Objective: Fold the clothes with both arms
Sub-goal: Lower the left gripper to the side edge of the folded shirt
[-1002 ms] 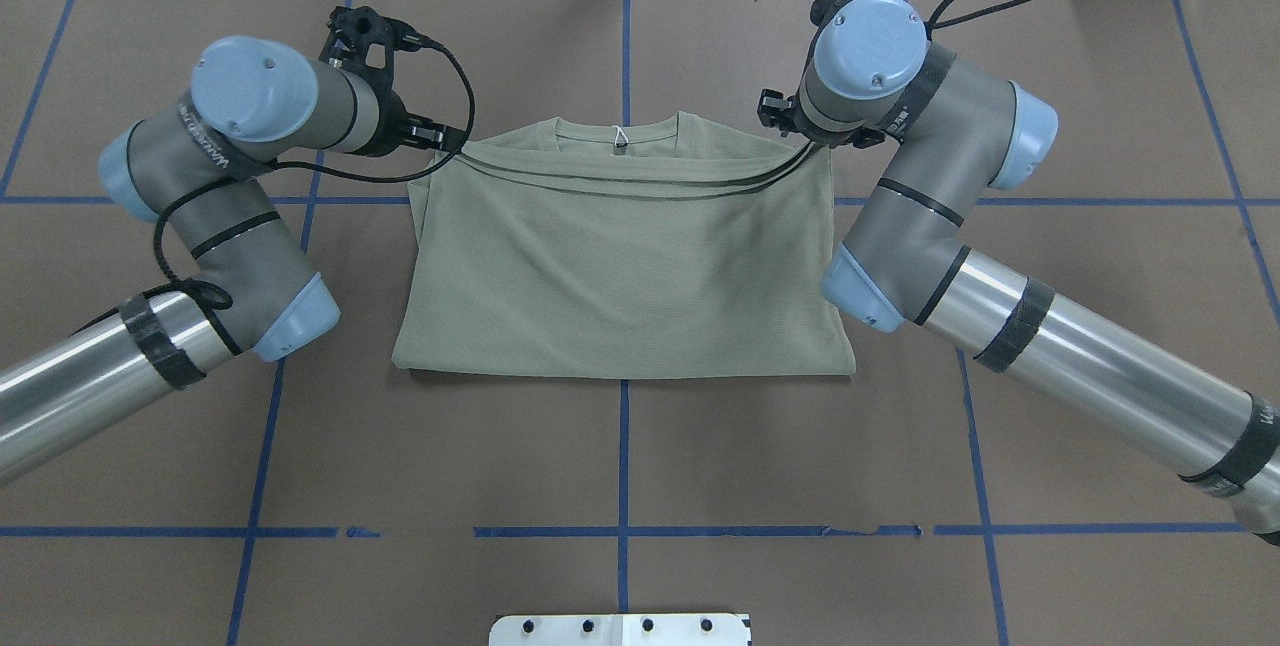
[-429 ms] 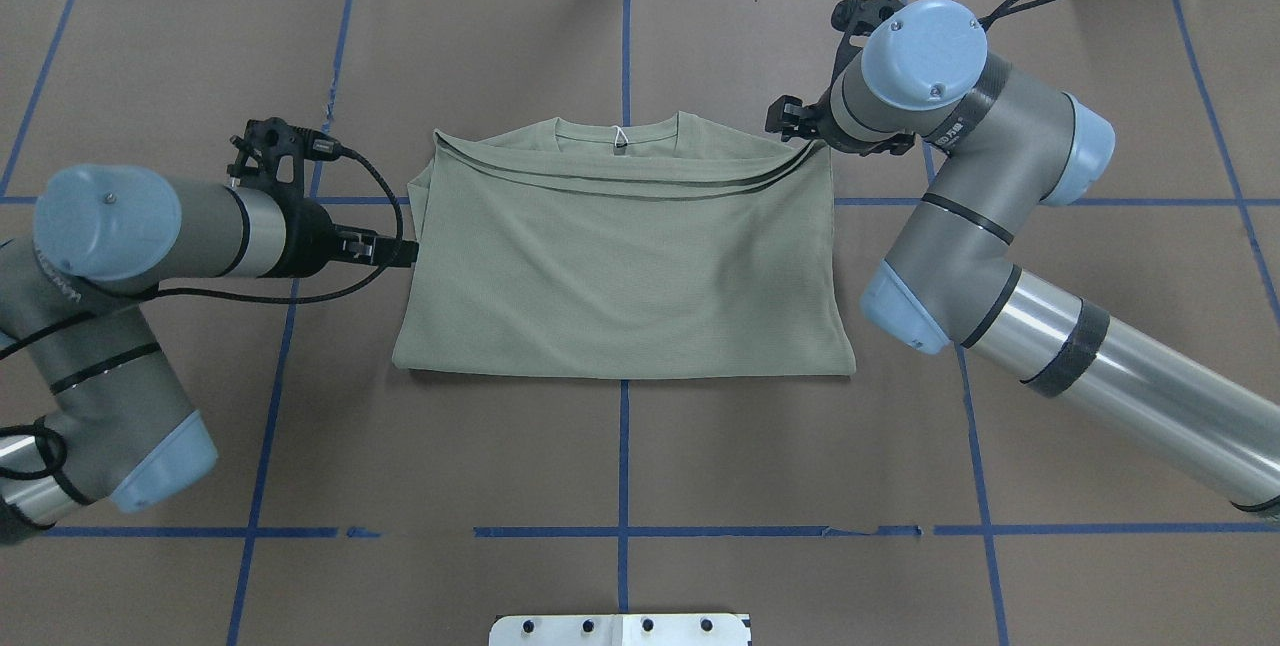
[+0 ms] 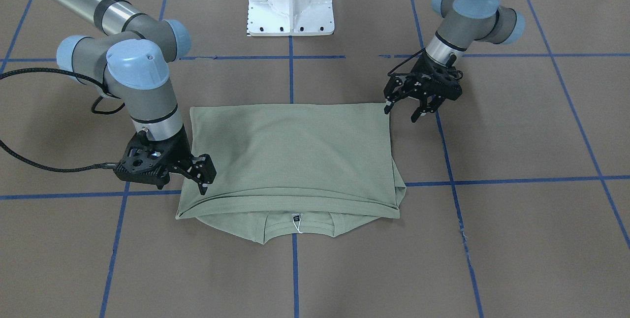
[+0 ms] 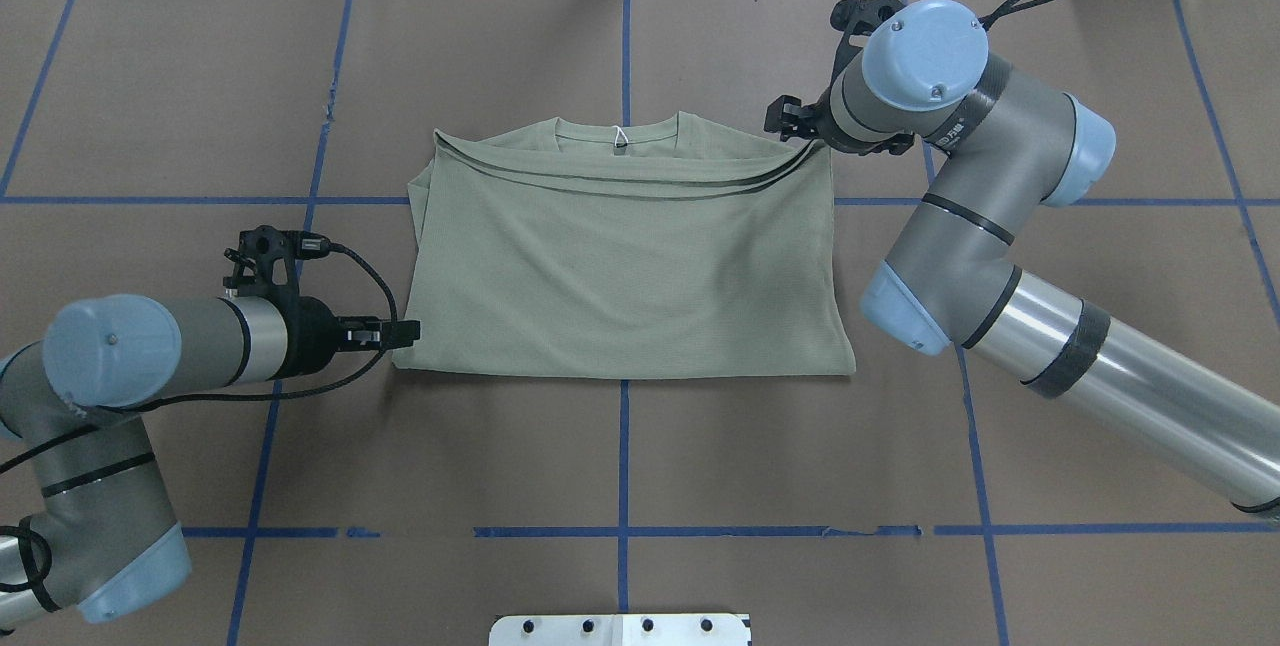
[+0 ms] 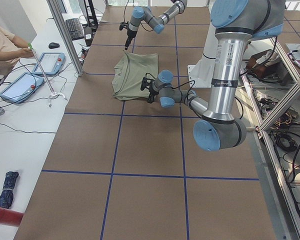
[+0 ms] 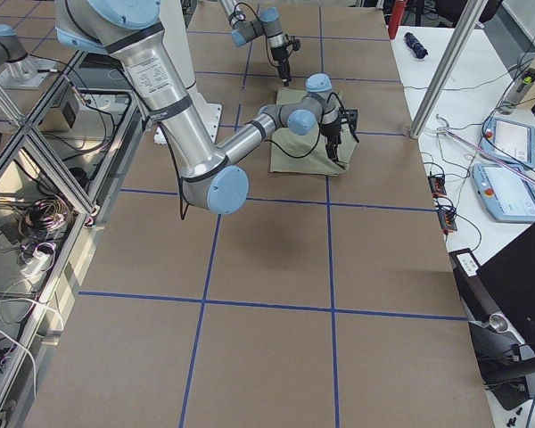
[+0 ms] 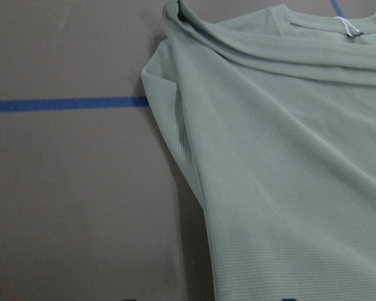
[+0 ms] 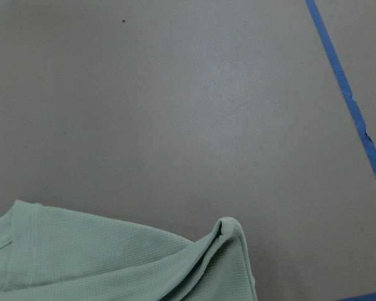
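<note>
- the shirt (image 4: 625, 266) lies flat in the middle of the brown table (image 4: 800, 456), folded over on itself, with the collar poking out at the edge away from the robot
- left gripper (image 4: 408, 331) sits low, right by the shirt's corner nearest the robot on its left; its fingers are spread with no cloth between them (clearest from the front camera)
- right gripper (image 3: 205, 182) hangs tips-down over the far right corner by the collar end; the fingers look parted and nothing is pinched
- can't tell if either one actually touches the fabric
</note>
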You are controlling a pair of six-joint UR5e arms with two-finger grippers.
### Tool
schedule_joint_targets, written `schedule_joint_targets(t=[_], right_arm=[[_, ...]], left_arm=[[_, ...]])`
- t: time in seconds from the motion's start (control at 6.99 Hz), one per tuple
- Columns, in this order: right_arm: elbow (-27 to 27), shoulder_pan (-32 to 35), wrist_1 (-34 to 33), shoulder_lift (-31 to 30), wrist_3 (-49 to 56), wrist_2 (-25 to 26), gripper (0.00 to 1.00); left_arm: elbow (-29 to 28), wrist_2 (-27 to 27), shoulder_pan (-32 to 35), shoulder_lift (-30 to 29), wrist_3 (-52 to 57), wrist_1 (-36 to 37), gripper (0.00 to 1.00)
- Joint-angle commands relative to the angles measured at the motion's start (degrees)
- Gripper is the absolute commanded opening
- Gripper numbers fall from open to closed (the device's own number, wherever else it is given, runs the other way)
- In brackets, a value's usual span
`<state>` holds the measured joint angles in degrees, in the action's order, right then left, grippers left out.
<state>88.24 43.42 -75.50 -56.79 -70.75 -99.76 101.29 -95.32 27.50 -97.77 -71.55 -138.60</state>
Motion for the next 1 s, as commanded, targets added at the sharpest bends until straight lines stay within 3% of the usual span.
schedule_joint_targets(t=[0.0,0.14,0.29,0.43,0.86], right_arm=[[0.0,0.0,0.0,0.0,0.0,0.0,1.00],[0.0,0.0,0.0,0.1,0.0,0.0,1.00],[0.0,0.0,0.0,0.1,0.0,0.0,1.00],[0.1,0.0,0.2,0.2,-0.1,0.0,1.00],[-0.1,0.0,0.2,0.0,0.0,0.0,1.00]], left_arm=[[-0.3,1.8,-3.4,0.1,-5.8,-0.4,0.64],[-0.2,1.8,-3.8,0.0,-6.6,-0.4,0.60],[-0.3,1.8,-3.8,-0.1,-7.5,-0.4,0.37],[-0.2,1.9,-3.8,-0.1,-7.7,-0.4,0.00],[0.1,1.9,-3.2,0.3,-7.1,-0.4,0.00]])
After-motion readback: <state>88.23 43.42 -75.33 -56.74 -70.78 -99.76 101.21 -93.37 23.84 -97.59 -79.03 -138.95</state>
